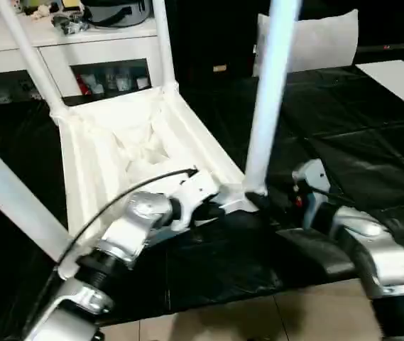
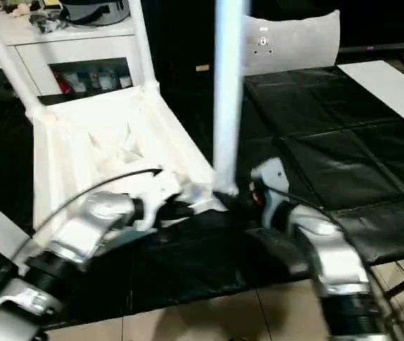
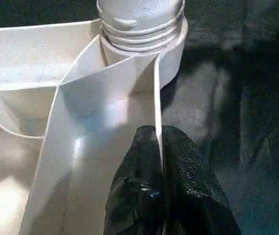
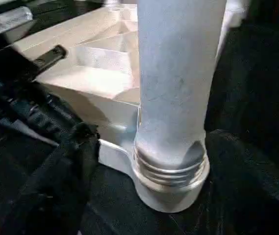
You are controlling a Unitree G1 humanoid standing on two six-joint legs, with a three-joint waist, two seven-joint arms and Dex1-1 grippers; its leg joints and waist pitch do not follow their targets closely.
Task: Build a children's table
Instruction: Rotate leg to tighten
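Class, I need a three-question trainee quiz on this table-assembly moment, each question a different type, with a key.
1. True or false: the table top lies with its ribbed underside facing up.
2. What does the left gripper pinch? A) the top's side wall B) a leg C) the black mat
3. Fill in: the near leg stands in a corner socket with its screw ______ still exposed.

Key: 1 true. 2 A. 3 threads. The right gripper has its fingers on either side of that leg's base.

Upturned table top [image 1: 127,153] on the mat [image 1: 358,142], legs [image 1: 269,99] upright in its corners, cabinet [image 1: 67,53] behind.
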